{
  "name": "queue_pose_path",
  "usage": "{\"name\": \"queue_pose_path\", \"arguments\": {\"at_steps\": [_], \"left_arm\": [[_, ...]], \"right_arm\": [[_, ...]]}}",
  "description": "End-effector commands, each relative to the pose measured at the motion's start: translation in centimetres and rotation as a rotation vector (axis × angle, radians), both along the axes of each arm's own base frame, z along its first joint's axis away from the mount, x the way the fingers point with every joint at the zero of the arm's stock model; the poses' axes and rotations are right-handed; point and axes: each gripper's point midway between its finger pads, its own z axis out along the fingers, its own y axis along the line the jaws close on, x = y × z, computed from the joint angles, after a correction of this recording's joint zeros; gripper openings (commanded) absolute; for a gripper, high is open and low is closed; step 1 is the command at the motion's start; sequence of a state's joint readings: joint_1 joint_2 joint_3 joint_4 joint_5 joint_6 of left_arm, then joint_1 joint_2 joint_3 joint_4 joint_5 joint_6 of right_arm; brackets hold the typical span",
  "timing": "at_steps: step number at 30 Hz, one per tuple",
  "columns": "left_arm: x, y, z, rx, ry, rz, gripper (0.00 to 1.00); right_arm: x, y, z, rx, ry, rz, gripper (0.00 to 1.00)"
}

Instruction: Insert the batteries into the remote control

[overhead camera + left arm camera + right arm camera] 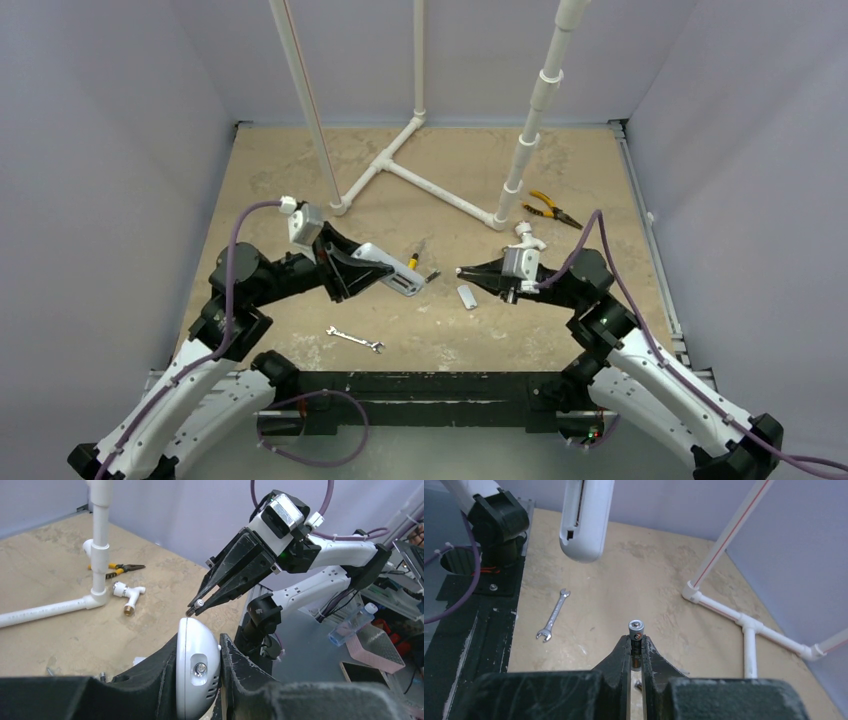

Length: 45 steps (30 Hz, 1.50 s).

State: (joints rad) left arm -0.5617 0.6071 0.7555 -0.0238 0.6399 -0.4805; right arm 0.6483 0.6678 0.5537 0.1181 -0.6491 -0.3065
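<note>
Sandy tabletop (300, 170) below — left claw (198, 652) pinches the remote control (196, 680), right claw (636, 649) pinches what looks like a battery (636, 629).

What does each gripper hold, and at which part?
Left gripper: the remote control, across its long sides. Right gripper: a battery, by its body, one end protruding.

Operator: Where can you pass between the arms?
Manual: Use the narrow gap between the raised remote control (392, 270) and the right gripper (463, 271), over the table's (280, 160) centre. Below it lie a screwdriver (414, 258) and a small white cover (466, 296).
Operator: What blocks the far edge?
Manual: The pipe frame (440, 190), uprights included, spans its middle. Pliers (552, 209) lie toward the far right corner, with a pipe fitting (527, 236) nearer you. A wrench (355, 340) lies by the near edge. The left edge offers you bare surface.
</note>
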Motion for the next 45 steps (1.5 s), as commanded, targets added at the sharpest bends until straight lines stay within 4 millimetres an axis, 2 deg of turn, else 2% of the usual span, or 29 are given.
{"name": "queue_pose_path", "arguments": {"at_steps": [1, 5, 10, 13, 17, 20, 23, 28, 31, 37, 40, 45], "left_arm": [[0.4, -0.7, 0.5, 0.038, -0.104, 0.030, 0.00], [0.8, -1.1, -0.2, 0.069, -0.110, 0.059, 0.00], [3.6, -1.2, -1.3, 0.086, 0.037, 0.190, 0.00], [4.3, -2.3, -1.4, 0.029, 0.177, 0.194, 0.00], [4.4, -4.9, -1.7, 0.008, 0.325, 0.096, 0.00], [4.2, -5.9, -1.2, -0.040, 0.392, 0.048, 0.00], [4.3, -6.3, -1.4, -0.058, 0.464, 0.048, 0.00], [4.5, -6.8, -2.6, -0.063, 0.606, 0.057, 0.00], [4.8, -7.0, -3.4, -0.067, 0.658, 0.066, 0.00], [5.8, -6.6, -4.3, -0.069, 0.702, 0.112, 0.00], [6.2, -6.1, -5.6, -0.038, 0.745, 0.158, 0.00], [6.6, -5.6, -6.4, -0.027, 0.769, 0.190, 0.00]], "right_arm": [[-1.9, 0.6, 3.2, 0.109, -0.146, 0.100, 0.00], [-3.2, 0.3, 3.5, 0.095, -0.259, 0.149, 0.00], [-1.9, -0.2, 5.5, 0.216, -0.207, 0.031, 0.00], [-1.1, 0.1, 6.0, 0.230, -0.129, -0.011, 0.00], [-0.6, 1.1, 6.9, 0.249, 0.028, -0.046, 0.00], [-0.5, 1.7, 7.6, 0.253, 0.123, -0.074, 0.00], [1.4, 1.4, 7.8, 0.285, 0.261, -0.200, 0.00], [3.6, 0.8, 6.7, 0.201, 0.417, -0.366, 0.00], [4.1, 0.6, 5.9, 0.121, 0.461, -0.413, 0.00], [3.8, 1.6, 2.7, -0.039, 0.524, -0.398, 0.00], [3.3, 2.1, 2.4, -0.064, 0.524, -0.380, 0.00], [2.2, 2.7, 2.5, -0.074, 0.515, -0.337, 0.00]]}}
